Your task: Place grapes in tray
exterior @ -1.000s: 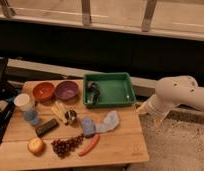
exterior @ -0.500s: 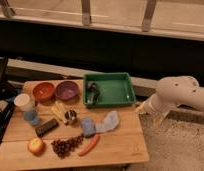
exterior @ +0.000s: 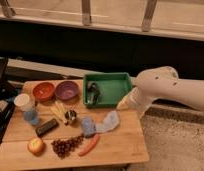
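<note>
White casing covers the arm point(exterior: 167, 90), which reaches in from the right, and at its pale tip the gripper point(exterior: 126, 101) hangs well above the table's right edge, just beside the near right corner of the tray point(exterior: 115, 89). Whether the gripper is open or closed cannot be told from this view; it appears to carry nothing.

The tray is bright green and lies at the back right of the wooden table point(exterior: 122, 147). A dark object point(exterior: 93, 93) already lies in its left part, while the right part is bare. In front of the gripper, a crumpled pale wrapper point(exterior: 110, 121) and a blue-grey block point(exterior: 88, 126) lie between it and the front of the table.

The grapes point(exterior: 65, 145) lie well apart from the gripper, near the front left edge, not yet picked. The red chili point(exterior: 89, 145) is just beside them on the right and the apple point(exterior: 35, 145) near them on the left.

The risks, as I judge them:
- The reach crosses the wrapper and block, so a low path could sweep them aside.
- The chili lies close enough to be pinched along with the bunch.
- A loose cluster may shed berries or sag out of a grip taken at one end.
- The grapes lie near the table edge, so a nudge could roll them off.
</note>
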`<state>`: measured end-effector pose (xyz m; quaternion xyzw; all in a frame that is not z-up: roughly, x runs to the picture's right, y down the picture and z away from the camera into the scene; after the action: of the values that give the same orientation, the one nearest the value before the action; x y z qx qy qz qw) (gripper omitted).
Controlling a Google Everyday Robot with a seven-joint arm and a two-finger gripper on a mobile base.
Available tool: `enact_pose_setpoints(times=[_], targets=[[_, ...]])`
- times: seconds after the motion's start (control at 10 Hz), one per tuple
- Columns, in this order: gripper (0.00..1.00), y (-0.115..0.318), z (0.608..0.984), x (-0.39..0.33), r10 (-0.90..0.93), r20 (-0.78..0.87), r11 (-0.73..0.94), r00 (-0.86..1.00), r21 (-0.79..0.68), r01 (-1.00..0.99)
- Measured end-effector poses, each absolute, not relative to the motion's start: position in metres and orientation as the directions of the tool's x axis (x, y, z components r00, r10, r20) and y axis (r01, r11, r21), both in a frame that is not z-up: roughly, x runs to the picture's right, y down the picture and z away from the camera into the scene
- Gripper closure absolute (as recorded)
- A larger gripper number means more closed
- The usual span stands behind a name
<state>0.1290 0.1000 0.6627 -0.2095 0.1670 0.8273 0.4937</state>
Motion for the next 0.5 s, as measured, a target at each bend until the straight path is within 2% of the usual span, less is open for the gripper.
enact_pose_setpoints(times=[0.3, 0.5], targets=[[0.34, 0.106, 0.649, 0.051, 0.796, -0.533, -0.356, -0.289, -0.026, -0.934], [0.34, 0.126, 0.634, 0.004, 0.821, -0.537, -0.279, -0.193, -0.082, -0.957]])
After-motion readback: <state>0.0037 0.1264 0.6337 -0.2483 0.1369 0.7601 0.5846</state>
